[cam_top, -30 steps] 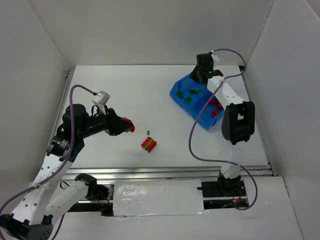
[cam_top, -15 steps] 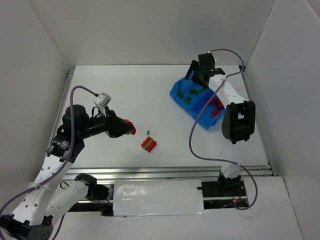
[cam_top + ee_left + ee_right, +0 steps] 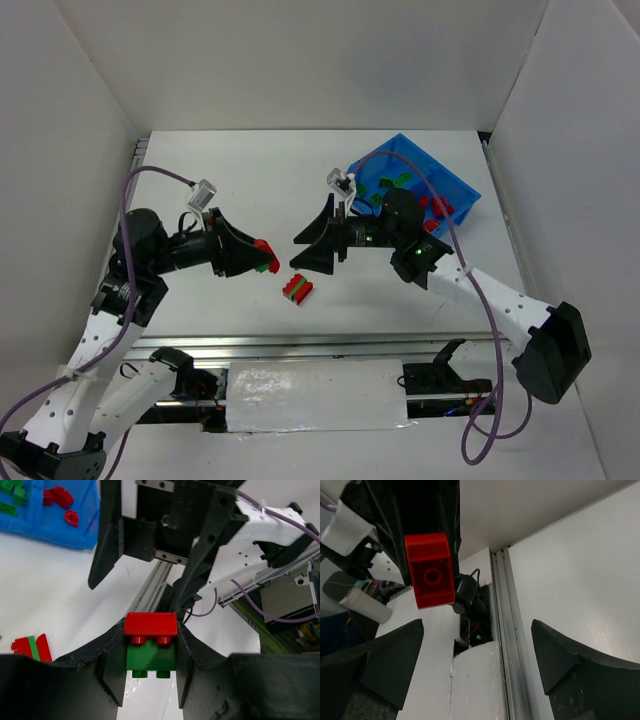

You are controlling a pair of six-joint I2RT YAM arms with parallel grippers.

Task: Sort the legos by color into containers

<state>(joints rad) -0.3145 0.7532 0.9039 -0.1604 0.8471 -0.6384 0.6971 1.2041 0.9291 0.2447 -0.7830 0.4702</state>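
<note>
left gripper (image 3: 260, 258) clamped on red-green lego (image 3: 150, 641), right gripper (image 3: 303, 252) wide apart opposite, second stack (image 3: 298, 288) nearby, bin (image 3: 458, 183) behind

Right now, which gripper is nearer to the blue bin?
Right. The right gripper hangs open, just left of the blue bin. The left gripper is farther left, beyond the right one, shut on a red-on-green lego pair.

1. The left pincer (image 3: 262, 258) and right pincer (image 3: 296, 252) meet tip to tip above the table (image 3: 230, 180), with only a narrow gap between them.
2. The right pincer's jaws are spread wide, and the red-on-green brick stack (image 3: 150, 630) clamped in the left pincer lines up with that gap.
3. A loose brick stack (image 3: 297, 289) lies just nearer than both pincers.
4. The blue bin (image 3: 452, 172) stands behind the right arm (image 3: 480, 295).
</note>
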